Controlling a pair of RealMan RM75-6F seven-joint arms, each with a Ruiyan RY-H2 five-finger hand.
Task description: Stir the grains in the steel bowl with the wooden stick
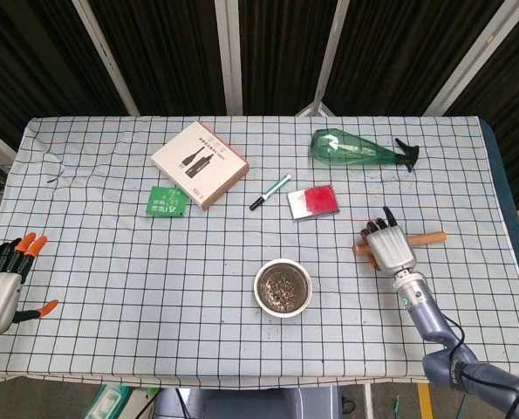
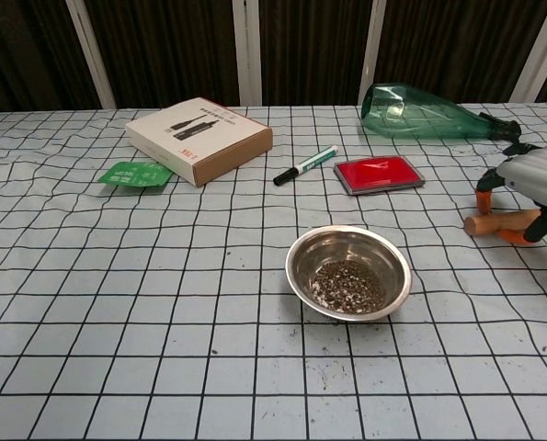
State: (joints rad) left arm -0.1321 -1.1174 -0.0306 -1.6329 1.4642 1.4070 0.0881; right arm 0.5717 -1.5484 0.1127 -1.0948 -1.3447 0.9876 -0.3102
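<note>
The steel bowl stands near the table's front middle, with dark grains on its bottom. To its right the wooden stick lies flat on the checked cloth. My right hand arches over the stick's middle, thumb on the near side and fingers on the far side, orange tips at the cloth. The stick still rests on the table and no firm grip shows. My left hand hangs off the table's front left corner with fingers spread, holding nothing.
A green glass bottle lies at the back right, with a red ink pad and a marker in front of it. A cardboard box and a green packet sit at the back left.
</note>
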